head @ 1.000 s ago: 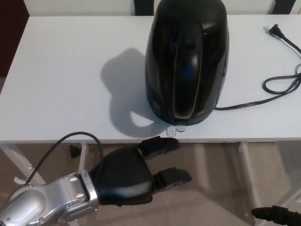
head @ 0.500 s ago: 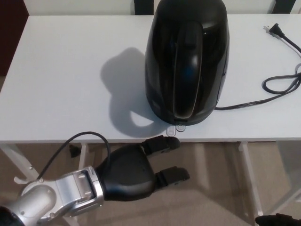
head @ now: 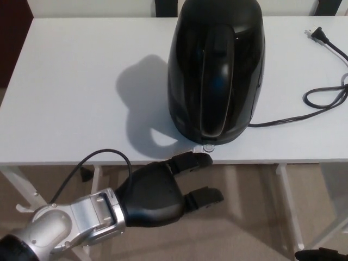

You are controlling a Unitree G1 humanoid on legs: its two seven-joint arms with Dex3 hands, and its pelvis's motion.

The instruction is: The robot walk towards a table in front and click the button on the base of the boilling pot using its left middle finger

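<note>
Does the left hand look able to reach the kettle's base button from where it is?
Probably yes: the left hand sits just below the button at the table edge, with nothing between them.

We count one white table (head: 70,81), one black boiling pot (head: 216,70) at twelve o'clock, one power cord (head: 321,98) at two o'clock, and two robot hands (head: 163,196) at seven and four o'clock.

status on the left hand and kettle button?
Left hand open, fingers apart, upper fingertip at the table edge just short of the button. Black kettle upright, cord off to its right. Nothing blocking the button. Right hand only partly in view.
</note>
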